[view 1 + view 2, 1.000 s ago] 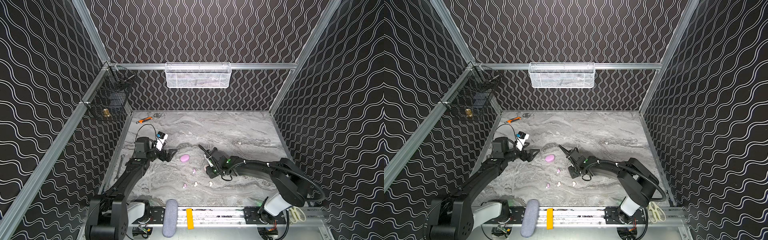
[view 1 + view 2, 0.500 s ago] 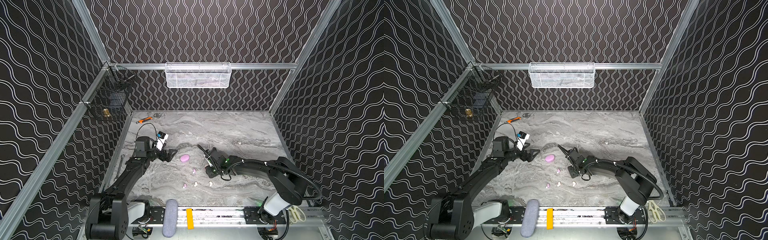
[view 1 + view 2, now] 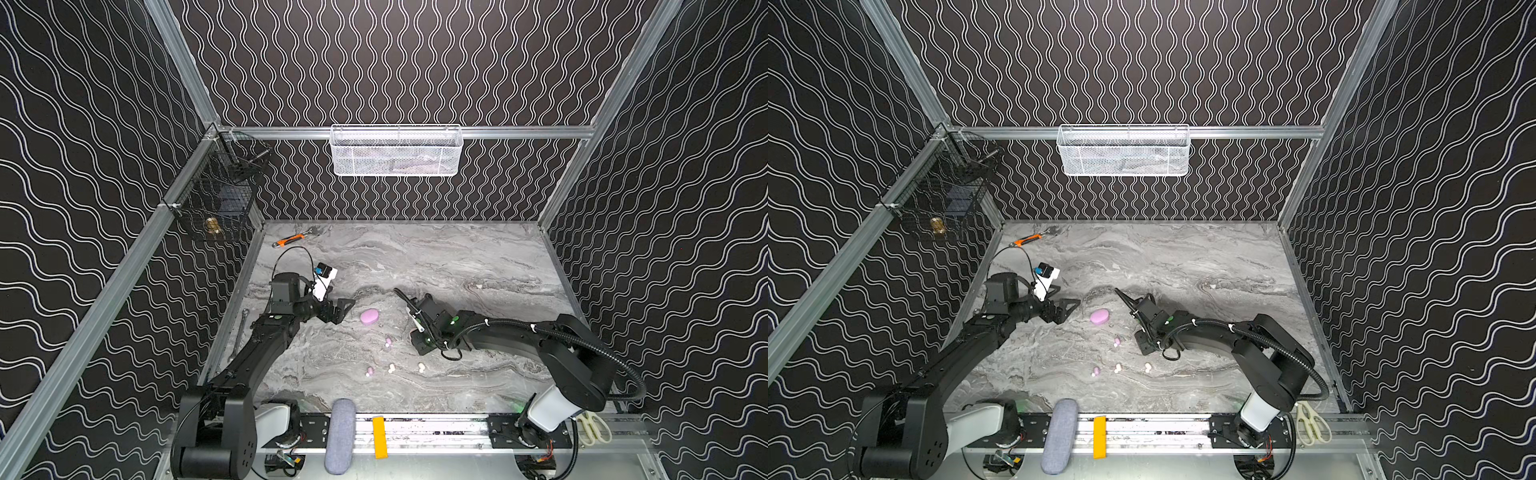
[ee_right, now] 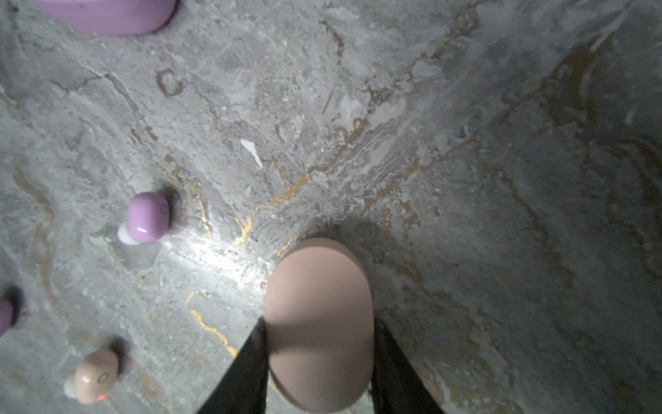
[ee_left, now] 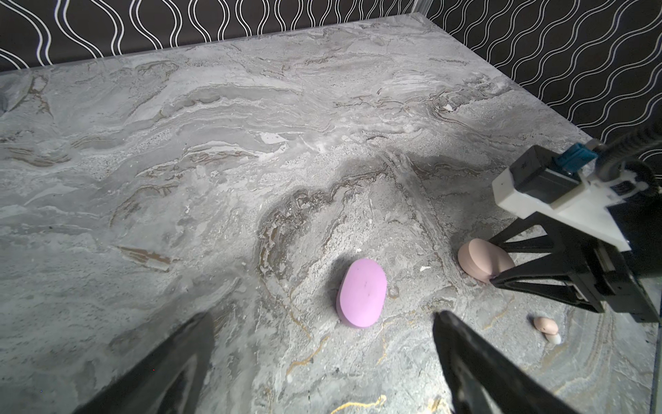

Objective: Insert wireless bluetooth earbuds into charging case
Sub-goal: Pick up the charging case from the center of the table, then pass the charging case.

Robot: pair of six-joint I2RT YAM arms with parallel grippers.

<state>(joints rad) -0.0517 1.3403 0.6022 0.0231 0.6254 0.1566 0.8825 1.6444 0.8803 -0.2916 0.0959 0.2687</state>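
Observation:
My right gripper (image 4: 319, 322) is shut on a cream oval charging case (image 4: 318, 304), gripping its long sides just above the table; in the left wrist view that case (image 5: 480, 260) sits tilted between the right gripper's (image 5: 494, 261) fingers. A lilac charging case (image 3: 369, 316) lies flat and closed, just ahead of my open, empty left gripper (image 3: 345, 311). Two lilac earbuds (image 3: 388, 342) (image 3: 369, 370) and two cream earbuds (image 3: 391, 368) (image 3: 421, 366) lie loose on the marble table, nearer the front. The right wrist view shows a lilac earbud (image 4: 147, 217) and a cream earbud (image 4: 95, 376).
An orange-handled tool (image 3: 291, 240) lies at the back left corner. A white mesh basket (image 3: 395, 151) hangs on the back wall, a black wire basket (image 3: 224, 199) on the left wall. On the front rail are a grey pad (image 3: 340, 436), a yellow block (image 3: 379, 436) and scissors (image 3: 594, 428).
The right gripper has crept very slightly left with the cream case. The left arm, the lilac case and the earbuds stay where they were.

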